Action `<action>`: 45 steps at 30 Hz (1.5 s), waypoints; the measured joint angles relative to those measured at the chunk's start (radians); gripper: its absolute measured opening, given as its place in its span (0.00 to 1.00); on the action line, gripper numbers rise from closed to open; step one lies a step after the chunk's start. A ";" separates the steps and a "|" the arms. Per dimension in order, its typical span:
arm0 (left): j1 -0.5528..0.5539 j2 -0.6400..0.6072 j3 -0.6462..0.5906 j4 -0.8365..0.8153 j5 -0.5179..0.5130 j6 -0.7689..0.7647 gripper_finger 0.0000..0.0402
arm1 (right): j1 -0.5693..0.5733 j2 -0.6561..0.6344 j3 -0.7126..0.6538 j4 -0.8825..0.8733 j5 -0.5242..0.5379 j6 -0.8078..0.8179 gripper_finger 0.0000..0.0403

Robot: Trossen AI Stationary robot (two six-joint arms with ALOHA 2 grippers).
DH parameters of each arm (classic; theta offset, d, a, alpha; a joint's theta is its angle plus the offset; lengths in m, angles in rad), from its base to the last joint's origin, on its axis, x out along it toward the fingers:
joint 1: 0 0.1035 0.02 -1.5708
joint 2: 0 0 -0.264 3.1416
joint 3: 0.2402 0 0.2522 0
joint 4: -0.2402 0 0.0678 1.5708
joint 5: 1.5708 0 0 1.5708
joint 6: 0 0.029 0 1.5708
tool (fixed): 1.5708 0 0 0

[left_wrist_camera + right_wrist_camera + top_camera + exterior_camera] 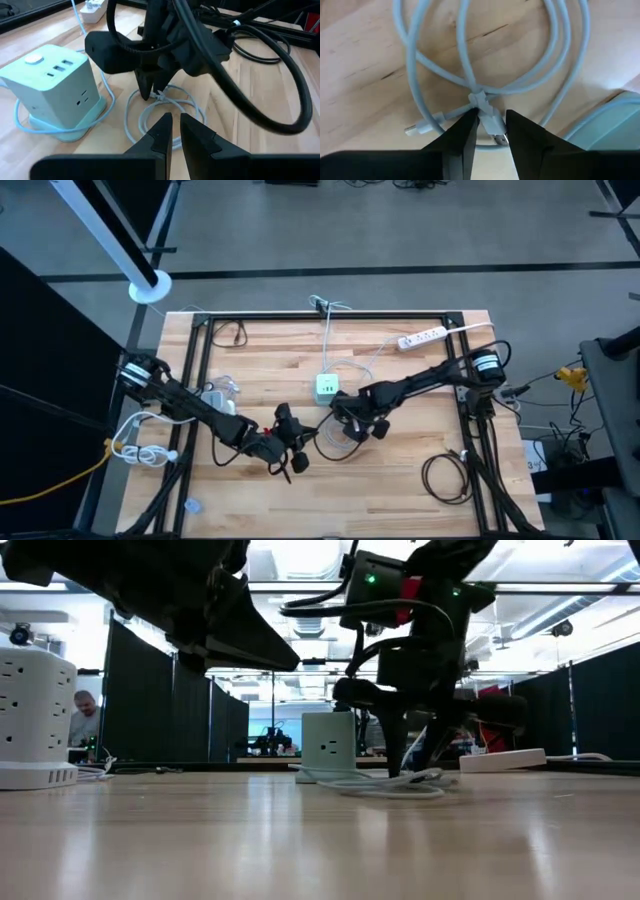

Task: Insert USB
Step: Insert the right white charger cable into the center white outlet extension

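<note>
Looking down the right wrist view, I have the right gripper (488, 131) lowered over the coiled pale cable (470, 55) near the middle of the tabletop (420, 400), its fingers spread a little and straddling the USB plug (492, 125) without yet pinching it; the plug lies flat on the wood where the loops cross, and a second, smaller connector (417, 129) lies just beside it. The green charger cube (327, 387) with the USB ports sits just beside the coil, toward the far edge of the tabletop, its own cord trailing off to that edge. My left gripper (172, 131) waits nearer the front edge, fingers not quite shut, pointed at the coil and the cube. My worry from here is the grab itself: the plug sits tangled in the crossing loops, so closing could catch a strand of cable along with it, or clamp it skewed, and a tilted plug would not line up with the port. Lifting could also drag the whole coil and tug the light cube out of place. I cannot tell which face of the plug is up, so it might meet the port the wrong way round.
</note>
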 joint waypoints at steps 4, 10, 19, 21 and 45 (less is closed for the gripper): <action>0.000 0.001 0.000 -0.014 0.000 -0.012 0.06 | 0.000 -0.037 0.030 -0.064 -0.089 0.085 0.12; 0.000 0.002 0.000 -0.028 0.000 -0.025 0.06 | -0.002 -0.121 0.066 -0.123 -0.189 0.194 0.03; 0.003 0.003 0.000 -0.020 -0.004 -0.025 0.06 | -0.042 -0.346 0.060 -0.103 -0.211 0.233 0.03; 0.003 0.003 0.000 -0.016 -0.027 -0.019 0.06 | -0.067 -0.381 0.053 -0.089 -0.261 0.233 0.03; 0.003 -0.015 0.001 0.410 -0.079 0.442 0.06 | -0.354 -0.446 -0.030 0.239 -1.222 0.395 0.03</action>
